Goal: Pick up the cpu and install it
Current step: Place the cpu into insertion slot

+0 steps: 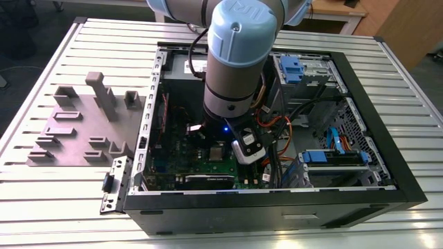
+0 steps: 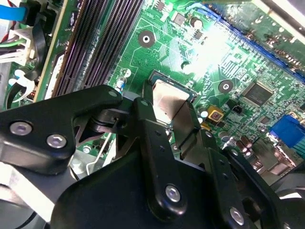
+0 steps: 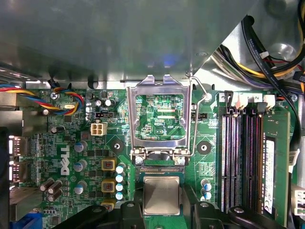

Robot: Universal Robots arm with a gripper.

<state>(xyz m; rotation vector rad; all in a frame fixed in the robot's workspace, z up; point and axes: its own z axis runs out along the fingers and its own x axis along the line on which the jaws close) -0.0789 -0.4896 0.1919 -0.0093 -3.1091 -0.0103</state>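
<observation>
Gripper (image 2: 167,112) clamped on 2 opposite edges of the cpu (image 3: 162,193), holding it level over the socket (image 3: 159,170); the metal frame (image 3: 159,117) lies flipped open to admit it.

the cpu (image 3: 162,194) top is smooth silver-grey metal with a dull sheen. the gripper (image 2: 169,109) is matt black with bright screw heads. the socket frame (image 3: 159,82) is bare shiny metal; the motherboard (image 3: 64,138) glossy green. the fixture blocks (image 1: 76,129) look matt grey plastic on a ribbed metal table (image 1: 41,207).
</observation>
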